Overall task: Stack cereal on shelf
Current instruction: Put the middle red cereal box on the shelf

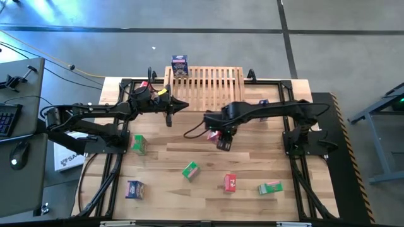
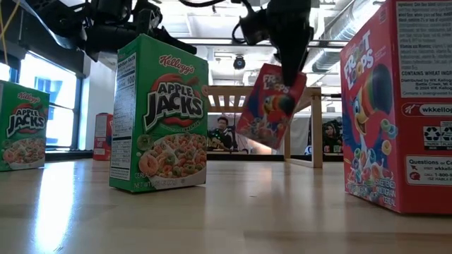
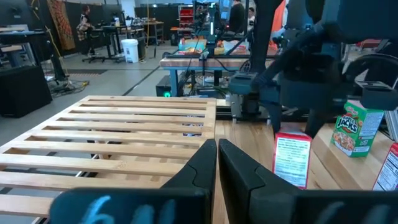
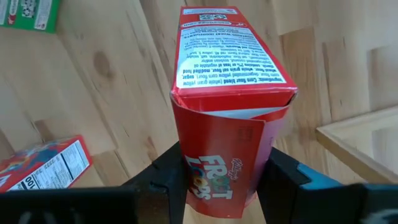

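The right pincer (image 4: 219, 177), clamped on a small red printed cardboard cereal box (image 4: 227, 93) lifted off the counter (image 1: 189, 151), must next carry it to the light slatted wooden shelf (image 1: 211, 82), while the left pincer (image 3: 216, 163) waits closed and empty beside that shelf.

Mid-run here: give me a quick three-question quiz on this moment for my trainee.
1. True or false: the right end effector is shut on a red cereal box held clear of the table.
2. Fill in: the high view shows ___ green boxes on the table.
3. The left end effector is: A open, B shut and empty, C gripping a green box.
Key: 1 true; 2 three; 3 B.
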### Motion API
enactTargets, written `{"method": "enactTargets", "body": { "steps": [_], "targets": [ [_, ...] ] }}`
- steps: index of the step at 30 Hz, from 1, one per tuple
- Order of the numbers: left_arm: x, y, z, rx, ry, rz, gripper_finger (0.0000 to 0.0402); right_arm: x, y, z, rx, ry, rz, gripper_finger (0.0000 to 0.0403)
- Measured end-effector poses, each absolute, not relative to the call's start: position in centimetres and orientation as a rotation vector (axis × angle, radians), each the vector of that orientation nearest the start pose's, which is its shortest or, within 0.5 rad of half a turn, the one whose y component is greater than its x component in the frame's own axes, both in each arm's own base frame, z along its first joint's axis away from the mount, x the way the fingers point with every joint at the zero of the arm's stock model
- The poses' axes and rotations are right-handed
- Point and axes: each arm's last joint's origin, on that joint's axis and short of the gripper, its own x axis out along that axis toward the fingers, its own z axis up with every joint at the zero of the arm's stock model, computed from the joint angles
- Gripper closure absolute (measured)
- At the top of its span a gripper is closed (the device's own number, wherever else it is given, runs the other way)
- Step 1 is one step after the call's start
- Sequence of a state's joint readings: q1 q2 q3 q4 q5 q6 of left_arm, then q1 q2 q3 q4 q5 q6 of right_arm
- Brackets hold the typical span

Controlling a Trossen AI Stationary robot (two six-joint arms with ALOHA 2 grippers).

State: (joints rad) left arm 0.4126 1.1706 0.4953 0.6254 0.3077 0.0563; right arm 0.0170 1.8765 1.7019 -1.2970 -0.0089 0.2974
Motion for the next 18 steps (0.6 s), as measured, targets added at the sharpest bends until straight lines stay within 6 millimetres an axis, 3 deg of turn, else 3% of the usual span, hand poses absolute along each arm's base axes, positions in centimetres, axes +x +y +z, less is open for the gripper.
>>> {"method": "enactTargets", "body": {
  "steps": [12,18],
  "targets": [
    [22.44,8.84,23.52,0.037,0.053,0.098,0.0392,36.54,0.52,27.52,0.214,1.42,-0.194,0.0186],
    [22.44,8.85,23.52,0.037,0.053,0.098,0.0392,36.51,0.54,28.44,0.181,1.413,-0.178,0.0175]
  ]
}}
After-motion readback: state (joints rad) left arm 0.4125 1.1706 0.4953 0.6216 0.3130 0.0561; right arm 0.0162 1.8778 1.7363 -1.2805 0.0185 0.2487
